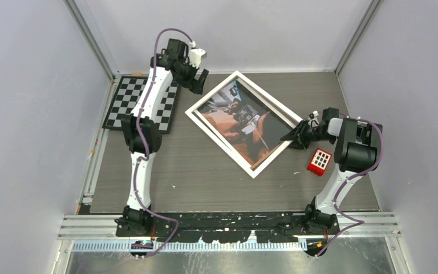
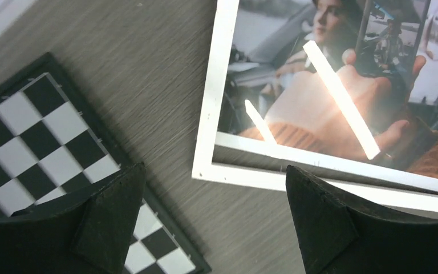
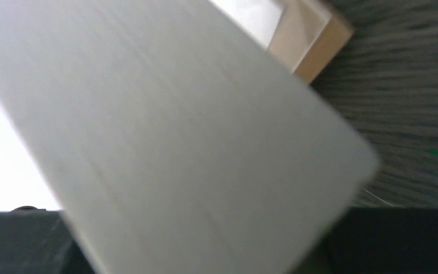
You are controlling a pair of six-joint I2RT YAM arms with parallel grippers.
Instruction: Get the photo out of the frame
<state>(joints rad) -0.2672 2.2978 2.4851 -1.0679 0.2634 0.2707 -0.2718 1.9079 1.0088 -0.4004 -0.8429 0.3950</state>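
The frame point(image 1: 262, 91) lies flat and turned on the table, white border up. The photo point(image 1: 239, 123), with tan skin tones and dark car parts, sits in it, shifted off the frame's lower-left edge. In the left wrist view a strip of table shows between the photo point(image 2: 342, 85) and the frame's corner point(image 2: 208, 142). My left gripper point(image 1: 201, 80) is open and empty above the frame's left corner point(image 2: 215, 166). My right gripper point(image 1: 288, 138) is at the frame's right corner. The frame's pale blurred border point(image 3: 177, 142) hides its fingertips, with the frame's wood rim point(image 3: 319, 40) behind.
A black-and-white checkerboard point(image 1: 140, 103) lies at the back left, right beside the left gripper point(image 2: 40, 142). A small red block with white buttons point(image 1: 320, 161) sits beside the right arm. Grey walls close in the table point(image 1: 205, 188) on three sides.
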